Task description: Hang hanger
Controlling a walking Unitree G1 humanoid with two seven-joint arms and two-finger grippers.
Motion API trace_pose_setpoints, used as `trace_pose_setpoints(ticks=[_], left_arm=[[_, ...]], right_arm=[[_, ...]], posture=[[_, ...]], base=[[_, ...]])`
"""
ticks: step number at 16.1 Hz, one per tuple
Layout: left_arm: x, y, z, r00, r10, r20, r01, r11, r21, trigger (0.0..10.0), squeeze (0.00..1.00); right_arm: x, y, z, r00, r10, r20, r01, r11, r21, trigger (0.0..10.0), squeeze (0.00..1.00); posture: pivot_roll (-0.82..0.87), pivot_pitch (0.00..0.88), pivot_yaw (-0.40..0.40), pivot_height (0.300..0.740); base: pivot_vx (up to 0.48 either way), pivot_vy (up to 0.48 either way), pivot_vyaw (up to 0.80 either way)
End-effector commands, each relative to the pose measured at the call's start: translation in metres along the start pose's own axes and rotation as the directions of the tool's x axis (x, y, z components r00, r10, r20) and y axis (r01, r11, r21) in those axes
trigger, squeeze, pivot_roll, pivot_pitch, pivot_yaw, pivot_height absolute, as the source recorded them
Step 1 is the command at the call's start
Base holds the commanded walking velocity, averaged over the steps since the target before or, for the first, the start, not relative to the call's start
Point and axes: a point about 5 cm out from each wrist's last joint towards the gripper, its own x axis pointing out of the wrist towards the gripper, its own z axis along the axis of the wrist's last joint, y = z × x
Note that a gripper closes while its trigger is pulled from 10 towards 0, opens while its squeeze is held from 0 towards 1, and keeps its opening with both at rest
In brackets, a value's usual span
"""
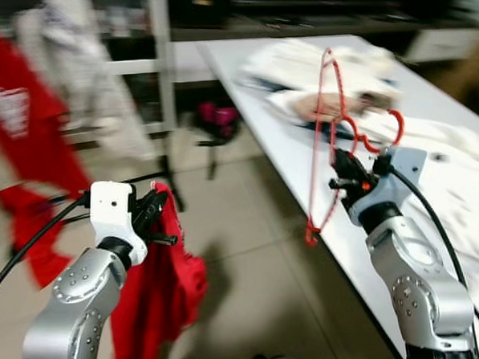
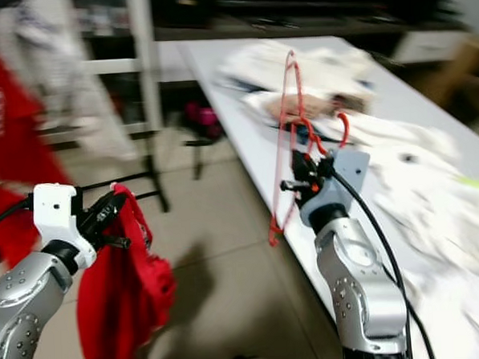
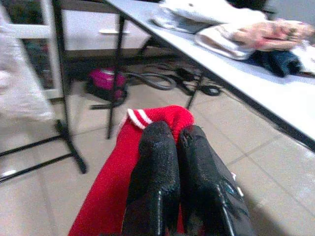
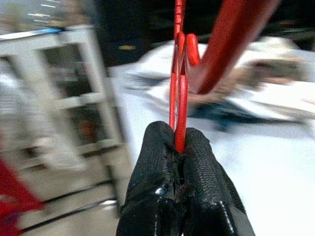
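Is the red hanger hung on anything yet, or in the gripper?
In the gripper: right gripper is shut on the red hanger, held in the air beside the white table.

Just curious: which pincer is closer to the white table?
Right. The right pincer holds the red hanger over the white table's edge; the left pincer grips a red garment out over the floor.

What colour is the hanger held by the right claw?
The hanger is red, clearest in the right wrist view, pinched in the right claw.

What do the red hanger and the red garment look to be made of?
Hanger in the right tool: probably plastic or coated wire, thin, smooth and rigid. Garment in the left tool: soft knit fabric, matte, draping in folds, with a white-striped ribbed edge.
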Motion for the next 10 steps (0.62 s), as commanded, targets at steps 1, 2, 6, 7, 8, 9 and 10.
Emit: trace_pose_setpoints(ticks=[1, 2, 6, 7, 8, 9, 10], left_arm=[[0.005, -0.004, 0.011, 0.998, 0.018, 0.068, -0.017, 1.000, -0.010, 10.0, 0.00], [0.007, -0.004, 0.011, 0.997, 0.030, 0.070, -0.029, 0.999, -0.013, 10.0, 0.00], [0.004, 0.005, 0.000, 0.998, 0.063, 0.009, -0.063, 0.995, 0.083, 10.0, 0.00], [0.004, 0.006, -0.001, 0.998, 0.068, 0.007, -0.068, 0.994, 0.085, 10.0, 0.00], [0.010, -0.002, 0.008, 0.998, 0.036, 0.045, -0.037, 0.999, 0.030, 10.0, 0.00], [0.013, -0.007, 0.010, 0.998, 0.027, 0.051, -0.028, 0.999, 0.033, 10.0, 0.00], [0.013, -0.006, 0.010, 0.998, 0.032, 0.048, -0.034, 0.999, 0.038, 10.0, 0.00]], right_arm=[[0.002, -0.007, -0.001, 0.999, -0.041, -0.009, 0.041, 0.999, -0.008, 10.0, 0.00], [0.002, -0.006, -0.001, 0.999, -0.027, -0.017, 0.027, 1.000, 0.001, 10.0, 0.00], [0.002, 0.000, -0.005, 0.999, 0.009, -0.049, -0.010, 1.000, -0.011, 10.0, 0.00], [0.002, 0.002, -0.005, 0.999, 0.019, -0.048, -0.020, 1.000, -0.015, 10.0, 0.00], [0.004, 0.005, -0.003, 0.998, 0.038, -0.051, -0.038, 0.999, -0.003, 10.0, 0.00], [0.004, 0.004, -0.004, 0.997, 0.045, -0.068, -0.045, 0.999, 0.005, 10.0, 0.00], [0.003, 0.002, -0.005, 0.997, 0.028, -0.073, -0.029, 0.999, -0.019, 10.0, 0.00]], posture=[[0.00, 0.004, -0.105, 0.740], [0.00, 0.009, -0.100, 0.740], [0.00, 0.000, -0.111, 0.740], [0.00, 0.000, -0.111, 0.740], [0.00, 0.000, -0.116, 0.740], [0.00, 0.000, -0.110, 0.740], [0.00, 0.000, -0.110, 0.740]], base=[[0.000, 0.000, -0.80], [0.000, 0.000, -0.80], [0.000, 0.000, -0.80], [0.000, 0.000, -0.79], [0.000, 0.000, -0.79], [0.000, 0.000, -0.78], [0.000, 0.000, -0.78]])
